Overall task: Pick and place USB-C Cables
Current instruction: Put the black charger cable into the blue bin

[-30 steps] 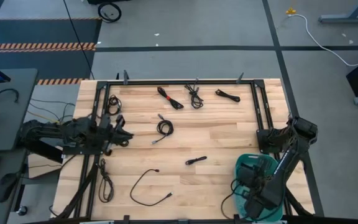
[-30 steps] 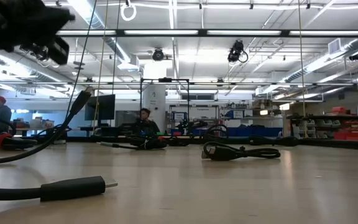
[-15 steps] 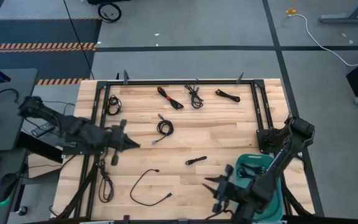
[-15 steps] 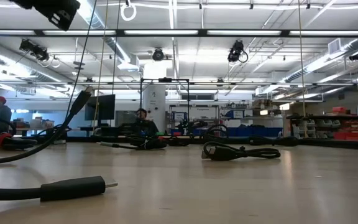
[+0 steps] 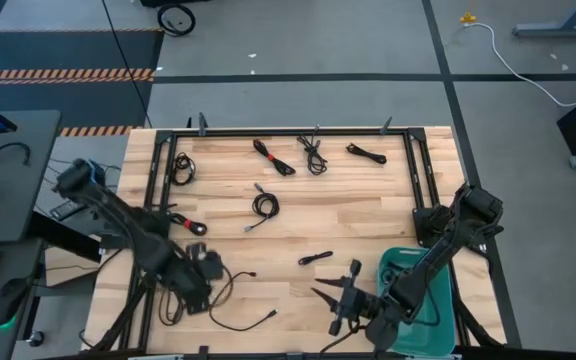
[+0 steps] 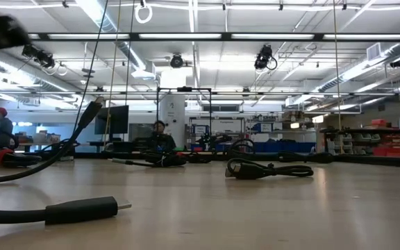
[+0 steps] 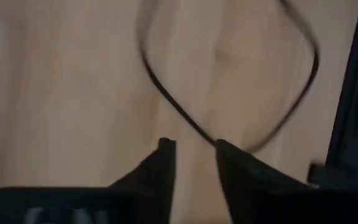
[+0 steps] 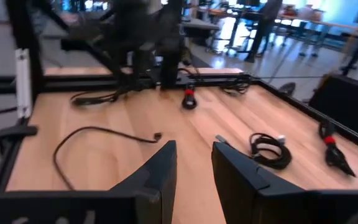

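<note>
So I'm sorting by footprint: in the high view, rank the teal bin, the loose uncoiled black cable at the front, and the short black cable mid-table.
Largest to smallest:
1. Teal plastic bin, though the right arm covers part of it.
2. Loose uncoiled black cable.
3. Short black cable mid-table, clearly smallest.

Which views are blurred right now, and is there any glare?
Left wrist view: heavy blur, with the loose cable and the left hand both soft. Right wrist view: the far table end is smeared, but the right hand is fairly crisp. High view: sharp apart from the left arm. Low view: the near plug is slightly soft, and the ceiling lights are bright but don't wash anything out.
</note>
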Available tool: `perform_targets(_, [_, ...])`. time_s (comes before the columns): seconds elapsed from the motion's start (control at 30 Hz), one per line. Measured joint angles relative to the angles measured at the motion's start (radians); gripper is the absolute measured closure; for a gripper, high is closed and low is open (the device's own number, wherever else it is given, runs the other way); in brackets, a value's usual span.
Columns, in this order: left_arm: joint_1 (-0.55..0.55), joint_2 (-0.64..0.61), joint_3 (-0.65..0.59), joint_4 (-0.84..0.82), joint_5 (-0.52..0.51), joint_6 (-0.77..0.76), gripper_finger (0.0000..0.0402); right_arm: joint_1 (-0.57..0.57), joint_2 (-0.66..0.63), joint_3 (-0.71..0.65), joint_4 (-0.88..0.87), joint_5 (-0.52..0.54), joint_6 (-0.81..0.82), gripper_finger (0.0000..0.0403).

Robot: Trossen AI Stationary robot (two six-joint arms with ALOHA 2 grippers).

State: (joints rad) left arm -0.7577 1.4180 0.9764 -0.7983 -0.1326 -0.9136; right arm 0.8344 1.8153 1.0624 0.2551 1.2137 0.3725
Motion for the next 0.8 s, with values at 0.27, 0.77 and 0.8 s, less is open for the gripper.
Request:
perform_targets(0.27, [-0.175, 0.223, 0.0, 0.098, 0.177, -0.166, 0.0135, 0.001, 0.0, -0.043, 0.066, -0.038, 0.02, 0.0296])
perform_targets(0.77, [-0.318, 0.395, 0.003, 0.222, -0.327, -0.417, 0.0122, 0.005, 0.0, -0.043, 0.07, -0.102, 0.019, 0.0296])
perform_targets(0.8, [-0.315, 0.402, 0.003, 0.229, -0.349, -0.403, 0.0122, 0.005, 0.0, -0.043, 0.07, -0.106, 0.019, 0.0296])
